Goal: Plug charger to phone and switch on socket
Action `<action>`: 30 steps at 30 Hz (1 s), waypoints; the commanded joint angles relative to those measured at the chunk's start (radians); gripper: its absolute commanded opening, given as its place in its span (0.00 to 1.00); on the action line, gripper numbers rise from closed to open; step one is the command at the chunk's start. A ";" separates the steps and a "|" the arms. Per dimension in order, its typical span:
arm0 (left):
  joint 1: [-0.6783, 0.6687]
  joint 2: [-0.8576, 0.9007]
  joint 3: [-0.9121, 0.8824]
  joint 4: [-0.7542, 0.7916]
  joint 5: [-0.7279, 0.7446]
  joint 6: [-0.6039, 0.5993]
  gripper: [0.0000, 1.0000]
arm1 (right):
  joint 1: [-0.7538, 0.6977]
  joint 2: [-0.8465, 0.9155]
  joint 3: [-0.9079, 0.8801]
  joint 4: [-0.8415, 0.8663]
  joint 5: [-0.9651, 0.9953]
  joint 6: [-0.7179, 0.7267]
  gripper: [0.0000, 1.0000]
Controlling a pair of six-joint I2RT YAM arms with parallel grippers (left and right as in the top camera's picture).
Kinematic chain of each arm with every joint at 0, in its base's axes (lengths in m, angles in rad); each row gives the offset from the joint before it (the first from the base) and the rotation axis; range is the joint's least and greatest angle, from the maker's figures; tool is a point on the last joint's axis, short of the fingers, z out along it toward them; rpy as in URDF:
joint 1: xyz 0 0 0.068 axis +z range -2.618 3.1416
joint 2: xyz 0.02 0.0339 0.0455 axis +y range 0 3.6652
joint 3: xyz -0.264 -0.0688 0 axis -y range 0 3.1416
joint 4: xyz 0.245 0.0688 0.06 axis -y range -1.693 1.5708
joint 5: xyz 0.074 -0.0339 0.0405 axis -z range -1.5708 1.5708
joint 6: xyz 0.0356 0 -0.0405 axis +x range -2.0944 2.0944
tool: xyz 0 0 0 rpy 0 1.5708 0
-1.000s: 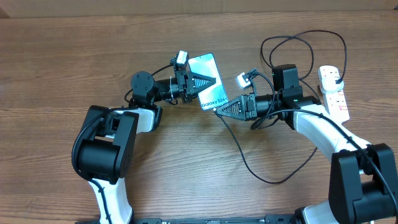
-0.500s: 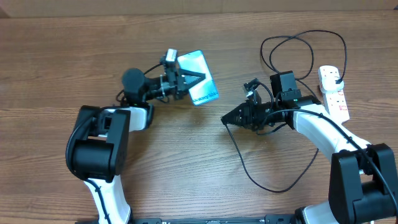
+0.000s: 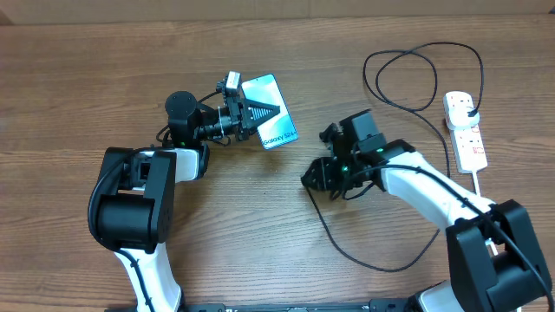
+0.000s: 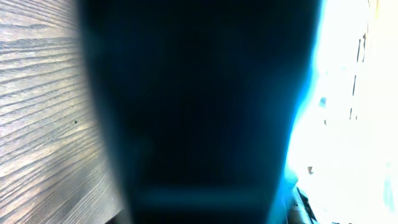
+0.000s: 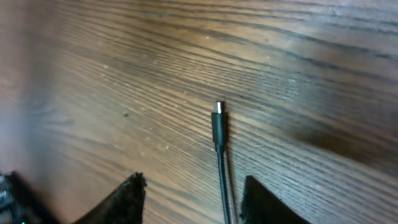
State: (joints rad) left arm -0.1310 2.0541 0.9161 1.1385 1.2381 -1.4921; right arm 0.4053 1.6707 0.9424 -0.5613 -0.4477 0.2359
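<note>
phone [image 3: 279,130] shifted left in left fingers [image 3: 260,111] | slim black charger [image 5: 217,124] on grained wood [image 5: 124,74]

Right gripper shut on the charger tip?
No, the charger tip lies free between the jaws of the open right gripper.

Phone [image 3: 276,132]: one. Charger cable [image 5: 218,134]: one, black, with one small plug tip. Power strip [image 3: 466,130]: one, white. Robot arms: two, namely left arm [image 3: 139,195] and right arm [image 3: 429,186]. Grippers: two, one per arm, left gripper [image 3: 277,109] and right gripper [image 5: 193,183]. Wooden table [image 3: 78,78]: one.
</note>
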 commanded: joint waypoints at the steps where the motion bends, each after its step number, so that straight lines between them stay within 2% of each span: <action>1: -0.002 -0.005 0.003 0.008 0.029 0.031 0.04 | 0.000 -0.021 0.008 0.005 0.081 0.003 0.58; 2: -0.002 -0.005 0.003 0.008 0.032 0.031 0.04 | 0.000 -0.021 0.009 0.002 0.082 0.003 0.64; 4: 0.000 -0.005 0.003 0.008 0.034 0.035 0.04 | 0.001 -0.030 0.009 -0.004 0.104 0.003 0.67; 10: 0.013 -0.005 0.003 -0.059 0.029 0.083 0.04 | 0.042 -0.082 0.034 -0.041 0.224 -0.002 0.67; 14: 0.033 -0.005 0.003 -0.115 0.025 0.113 0.04 | 0.119 -0.117 0.040 -0.042 0.349 -0.015 0.67; 20: 0.070 -0.005 0.003 -0.140 0.015 0.113 0.04 | 0.332 -0.118 0.040 -0.021 0.680 -0.074 0.67; 24: 0.078 -0.005 0.003 -0.140 0.019 0.113 0.04 | 0.399 -0.096 0.039 0.007 0.849 -0.089 0.66; 30: 0.079 -0.005 0.003 -0.140 0.017 0.113 0.04 | 0.399 -0.046 0.039 0.019 0.853 -0.123 0.64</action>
State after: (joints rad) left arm -0.0544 2.0541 0.9161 0.9901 1.2514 -1.4094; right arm 0.8047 1.5909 0.9619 -0.5518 0.3412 0.1436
